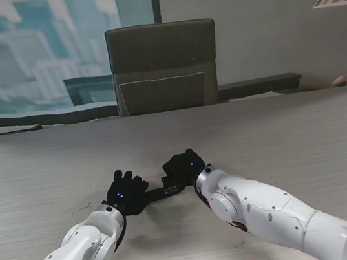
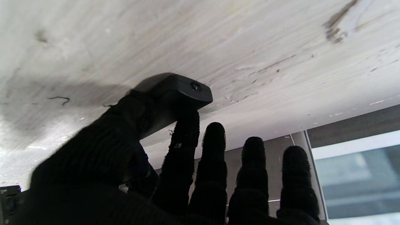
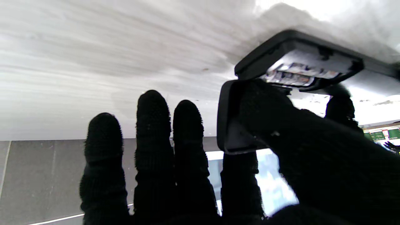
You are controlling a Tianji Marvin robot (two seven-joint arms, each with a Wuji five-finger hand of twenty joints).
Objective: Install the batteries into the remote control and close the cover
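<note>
The black remote control lies on the table between my two gloved hands. My left hand pinches one end of the remote between thumb and index finger, with the other fingers spread. In the right wrist view the remote's battery bay is uncovered and batteries show inside it. My right hand holds the black battery cover between thumb and index finger, right at the edge of the bay. Its other fingers are straight and apart.
The pale wood-grain table runs wide on both sides of the hands. A dark office chair stands behind the far edge. A dark ledge runs along the wall behind it.
</note>
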